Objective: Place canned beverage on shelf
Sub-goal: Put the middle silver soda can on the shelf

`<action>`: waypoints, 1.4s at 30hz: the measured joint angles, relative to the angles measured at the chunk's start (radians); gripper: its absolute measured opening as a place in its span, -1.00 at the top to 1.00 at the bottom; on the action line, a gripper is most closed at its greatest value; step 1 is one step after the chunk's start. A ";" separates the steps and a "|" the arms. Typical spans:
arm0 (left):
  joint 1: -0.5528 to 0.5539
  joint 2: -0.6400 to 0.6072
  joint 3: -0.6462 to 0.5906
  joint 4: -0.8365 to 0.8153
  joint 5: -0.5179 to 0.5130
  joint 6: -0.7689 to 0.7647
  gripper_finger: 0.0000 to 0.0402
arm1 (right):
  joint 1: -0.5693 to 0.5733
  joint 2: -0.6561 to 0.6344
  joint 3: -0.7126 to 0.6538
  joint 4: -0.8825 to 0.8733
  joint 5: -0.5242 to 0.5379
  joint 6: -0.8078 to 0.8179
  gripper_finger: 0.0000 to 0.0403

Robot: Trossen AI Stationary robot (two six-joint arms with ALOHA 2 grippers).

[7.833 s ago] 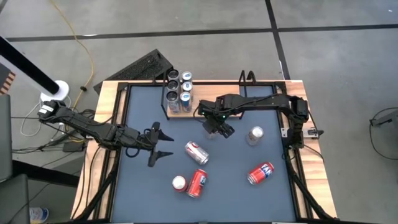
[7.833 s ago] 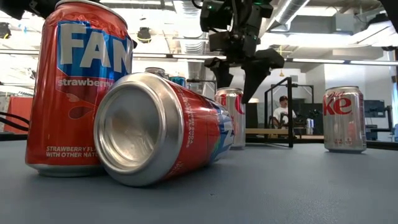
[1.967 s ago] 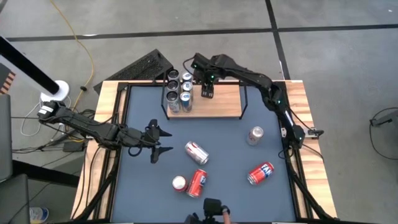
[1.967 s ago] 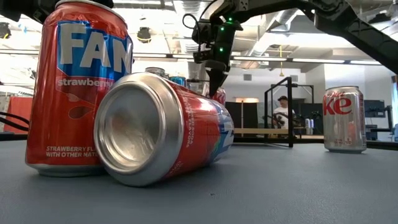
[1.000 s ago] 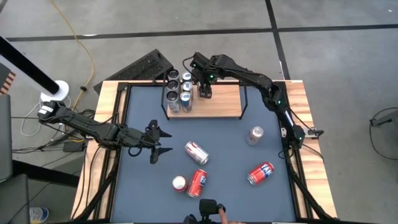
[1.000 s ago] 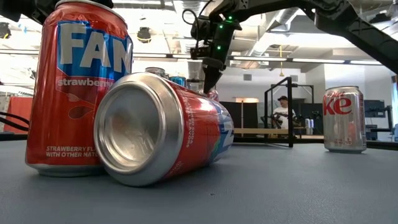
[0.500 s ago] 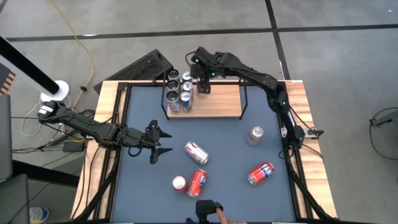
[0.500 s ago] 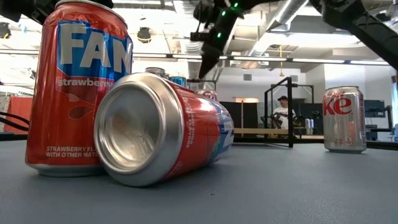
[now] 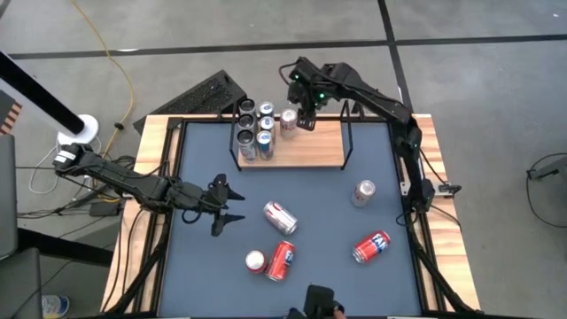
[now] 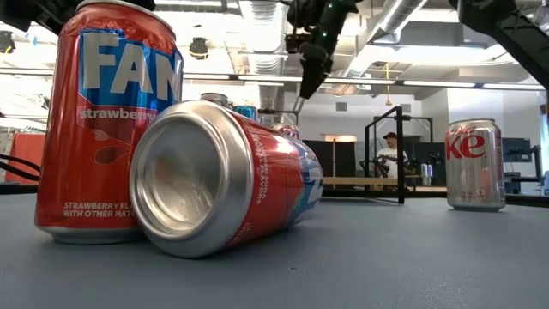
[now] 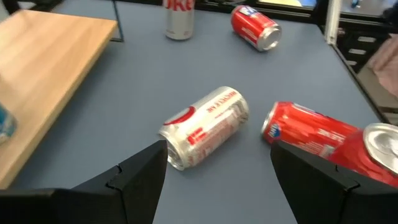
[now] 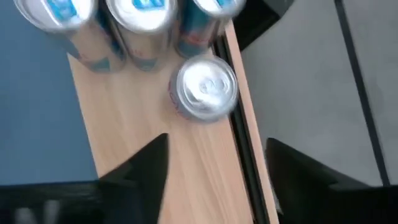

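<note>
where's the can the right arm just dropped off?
High view: the can stands upright on the shelf, at its far edge, right beside the cluster of cans at the shelf's left end; right hand hangs next to it.

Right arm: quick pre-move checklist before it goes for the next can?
1. Right end effector empty, jaws apart, above the shelf: ok.
2. Just-placed can upright on the shelf beside the six-can cluster: ok.
3. Can clear of the shelf's back edge: cannot tell; the right wrist view shows it close to that edge.
4. Next candidate, upright Diet Coke can, unobstructed: ok.
5. Left end effector open, parked at table left, clear of the path: ok.
</note>
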 joint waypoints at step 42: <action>0.000 -0.035 0.000 -0.043 0.010 -0.011 -0.37 | 0.034 -0.078 -0.321 0.192 0.008 0.077 1.00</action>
